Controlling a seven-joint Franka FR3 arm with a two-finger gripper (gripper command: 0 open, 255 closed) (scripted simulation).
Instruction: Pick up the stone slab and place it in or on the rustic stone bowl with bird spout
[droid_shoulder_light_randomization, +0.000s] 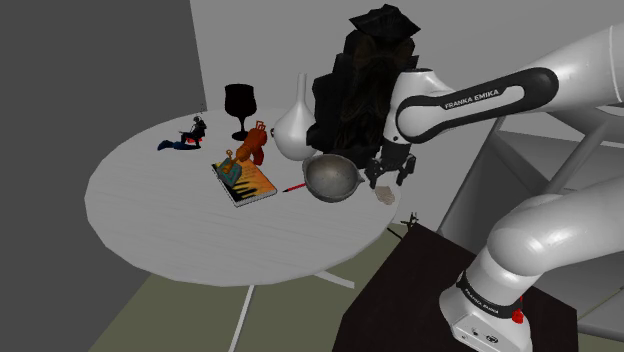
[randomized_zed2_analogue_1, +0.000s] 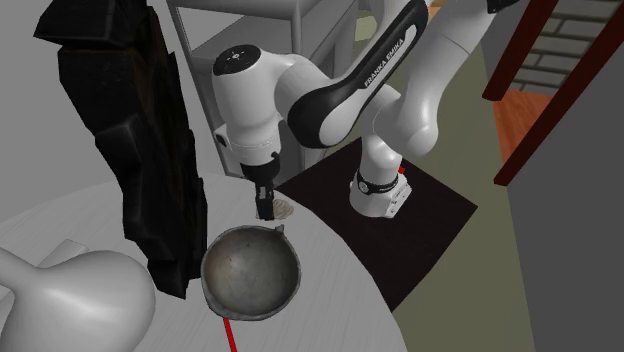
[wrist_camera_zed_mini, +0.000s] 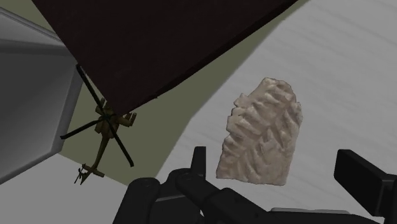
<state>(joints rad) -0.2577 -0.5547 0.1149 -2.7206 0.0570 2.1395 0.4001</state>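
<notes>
One grey bowl (droid_shoulder_light_randomization: 333, 178) sits on the round white surface (droid_shoulder_light_randomization: 150, 215) in the shoulder view, mouth up, its hollow showing bare speckled grey. Just to its right lies the pale slab (droid_shoulder_light_randomization: 382, 196), flat and close to the surface's near edge. The gripper (droid_shoulder_light_randomization: 390, 181) hangs right above it, and from here I cannot tell how the fingers stand. Behind the bowl a tall black craggy lump (droid_shoulder_light_randomization: 360, 80) hides part of a white vase (droid_shoulder_light_randomization: 288, 128). Farther left are a book (droid_shoulder_light_randomization: 243, 183), a red pencil (droid_shoulder_light_randomization: 293, 187) and a dark goblet (droid_shoulder_light_randomization: 240, 105). The dark stand (droid_shoulder_light_randomization: 430, 290) is at the lower right.

Across in the second exterior view the bowl (randomized_zed2_analogue_1: 252, 270) is nearer than the slab, again showing its mottled grey inside. The slab (randomized_zed2_analogue_1: 286, 210) lies just beyond it at the surface's edge, partly hidden by the gripper (randomized_zed2_analogue_1: 263, 207). The lump (randomized_zed2_analogue_1: 140, 130) at the left is cut off by the top edge. The vase (randomized_zed2_analogue_1: 80, 295) is cut off at the lower left corner and the pencil (randomized_zed2_analogue_1: 229, 335) by the bottom edge.

Seen from the wrist, the gripper (wrist_camera_zed_mini: 272, 158) is spread. Its fingers (wrist_camera_zed_mini: 366, 181) stand either side of the slab (wrist_camera_zed_mini: 261, 130), which rests on the surface (wrist_camera_zed_mini: 356, 70), and neither plainly touches it. Past the surface's edge are the olive floor (wrist_camera_zed_mini: 191, 108), the stand (wrist_camera_zed_mini: 159, 44) and a small toy helicopter (wrist_camera_zed_mini: 105, 124). Whether the toy lies on the floor is hard to make out.
</notes>
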